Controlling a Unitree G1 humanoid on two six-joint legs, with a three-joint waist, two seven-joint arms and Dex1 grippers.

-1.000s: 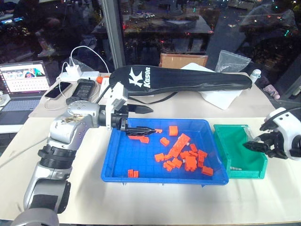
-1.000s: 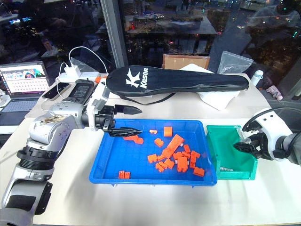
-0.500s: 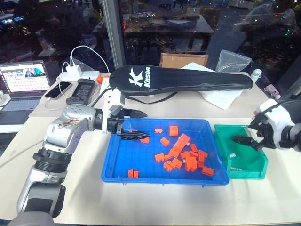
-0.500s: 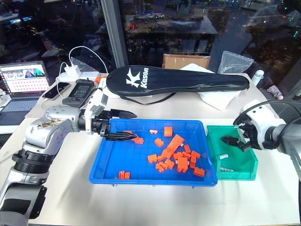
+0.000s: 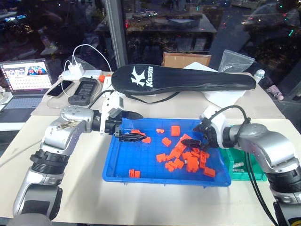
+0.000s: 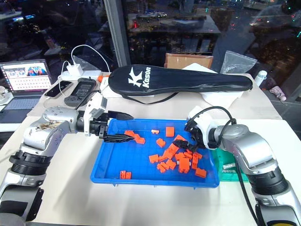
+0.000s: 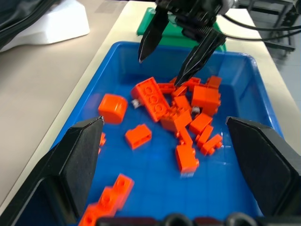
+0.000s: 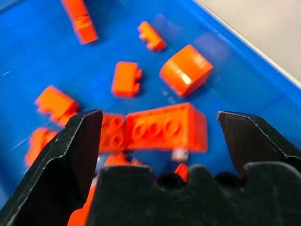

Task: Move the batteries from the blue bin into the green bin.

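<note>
Batteries [image 7: 135, 102] mostly buried under orange blocks [image 5: 188, 157] in blue bin [image 5: 117, 165]; one silvery end peeked out beside long block [image 8: 164, 127]. Right gripper [image 7: 176, 59], jaws wide & empty, hung over pile. Best approach, imo: nudge blocks aside first. Left gripper [image 5: 134, 126] spread open, empty, at bin's far-left corner. Green bin [image 5: 256, 169] half hidden behind right arm; contents unclear.

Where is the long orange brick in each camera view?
Left eye view: long orange brick mid-bin, beside the open right gripper.
Right eye view: same spot.
Left wrist view: next to the right gripper.
Right wrist view: between that gripper's fingers.
Shared landmark: blue bin.
</note>
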